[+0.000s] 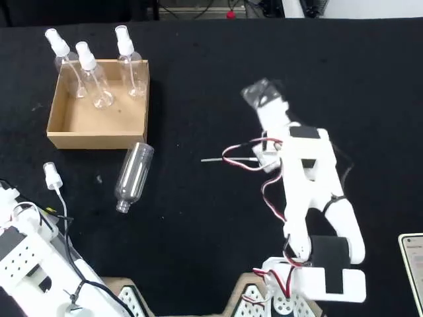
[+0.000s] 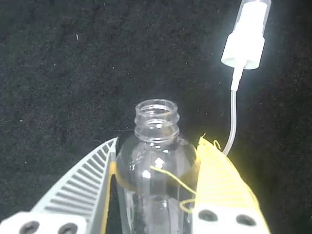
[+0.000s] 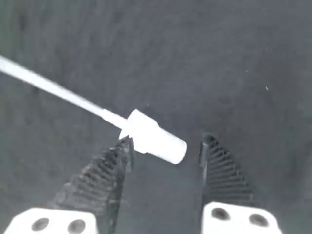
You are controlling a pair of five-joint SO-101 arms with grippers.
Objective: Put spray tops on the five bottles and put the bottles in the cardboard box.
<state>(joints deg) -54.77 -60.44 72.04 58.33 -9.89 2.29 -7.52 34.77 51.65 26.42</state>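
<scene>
Upper left of the high view, the cardboard box [image 1: 96, 140] carries three capped bottles [image 1: 92, 79]; a bare bottle [image 1: 133, 175] lies on the table [image 1: 211, 59] just below it; left gripper [image 2: 158, 141], jaws clenched on a clear open-necked bottle [image 2: 156, 122], loose spray top [image 2: 243, 41] beyond; right gripper [image 3: 168, 141], jaws released around a white spray top [image 3: 151, 136] lying flat.

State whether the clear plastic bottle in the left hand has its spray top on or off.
Off: the clear plastic bottle has a bare, open neck; a white spray top is apart from it.
</scene>
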